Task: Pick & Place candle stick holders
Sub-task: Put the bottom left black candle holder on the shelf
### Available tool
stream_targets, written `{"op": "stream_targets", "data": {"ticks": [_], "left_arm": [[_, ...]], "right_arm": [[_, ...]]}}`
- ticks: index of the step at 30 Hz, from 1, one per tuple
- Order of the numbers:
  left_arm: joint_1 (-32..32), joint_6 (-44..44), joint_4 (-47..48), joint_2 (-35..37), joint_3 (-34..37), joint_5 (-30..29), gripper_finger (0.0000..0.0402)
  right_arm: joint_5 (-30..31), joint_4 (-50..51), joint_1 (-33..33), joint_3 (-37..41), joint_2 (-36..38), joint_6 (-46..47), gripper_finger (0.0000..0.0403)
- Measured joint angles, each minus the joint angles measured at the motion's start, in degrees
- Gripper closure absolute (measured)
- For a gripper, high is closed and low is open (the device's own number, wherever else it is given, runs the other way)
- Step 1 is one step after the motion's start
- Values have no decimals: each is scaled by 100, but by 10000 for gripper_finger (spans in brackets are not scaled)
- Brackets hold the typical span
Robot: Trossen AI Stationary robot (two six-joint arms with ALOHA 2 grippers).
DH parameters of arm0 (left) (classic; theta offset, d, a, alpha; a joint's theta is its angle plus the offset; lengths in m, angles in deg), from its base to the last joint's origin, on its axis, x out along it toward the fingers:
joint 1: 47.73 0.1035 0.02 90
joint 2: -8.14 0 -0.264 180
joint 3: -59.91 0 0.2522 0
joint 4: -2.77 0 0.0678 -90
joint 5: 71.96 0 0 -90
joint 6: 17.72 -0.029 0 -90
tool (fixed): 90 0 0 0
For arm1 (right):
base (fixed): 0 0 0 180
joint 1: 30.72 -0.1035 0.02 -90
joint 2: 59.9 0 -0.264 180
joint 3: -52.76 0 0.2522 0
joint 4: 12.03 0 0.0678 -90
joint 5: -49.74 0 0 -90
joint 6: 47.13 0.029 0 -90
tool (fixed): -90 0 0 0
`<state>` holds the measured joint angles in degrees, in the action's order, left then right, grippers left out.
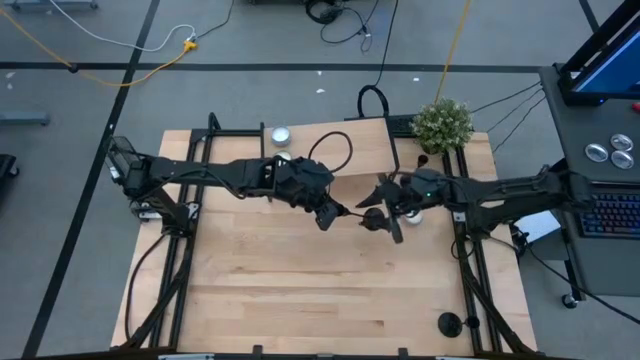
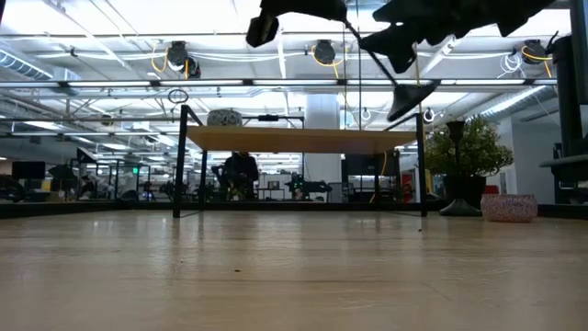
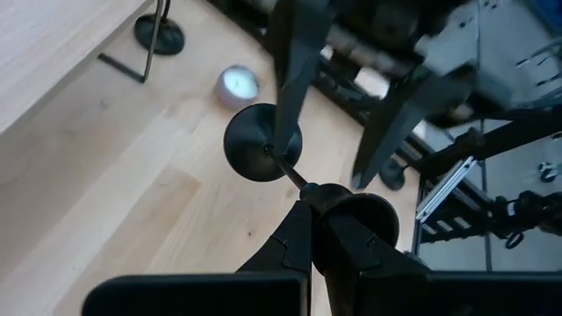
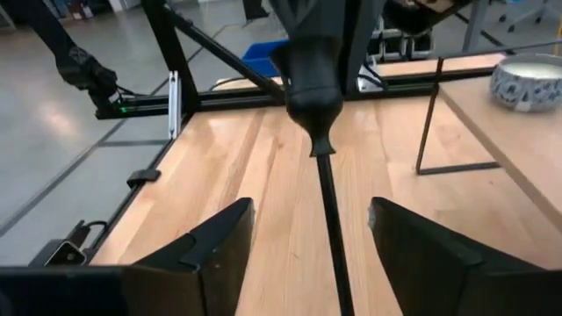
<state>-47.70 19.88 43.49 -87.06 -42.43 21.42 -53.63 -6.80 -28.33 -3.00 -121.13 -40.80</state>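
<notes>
I've got a candle stick holder (image 3: 263,142) pinched by its cup in my left pincer (image 3: 309,204), raised above the counter (image 1: 300,290) between the spread fingers of my right pincer (image 4: 312,230), handover unfinished, placing still ahead.

The left gripper (image 3: 313,211) fingers (image 3: 294,237) pinch a candle stick holder's cup; its disc base lies beyond their tips.

One camera looked straight down on the whole table (image 1: 300,290). Another sat at tabletop level, facing the room. Each wrist camera looked closely past its own fingers (both shared the mid-table meeting point with the overhead).
</notes>
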Motion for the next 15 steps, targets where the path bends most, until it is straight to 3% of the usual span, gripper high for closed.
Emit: {"op": "stream_targets", "data": {"ticks": [6,15], "left_arm": [[-11,7,-605,-155,0,126,394],[-22,68,-428,-331,11,225,394]], "right_arm": [[275,-7,-9,-187,-404,39,181],[278,237,-103,-282,-525,320,203]]}}
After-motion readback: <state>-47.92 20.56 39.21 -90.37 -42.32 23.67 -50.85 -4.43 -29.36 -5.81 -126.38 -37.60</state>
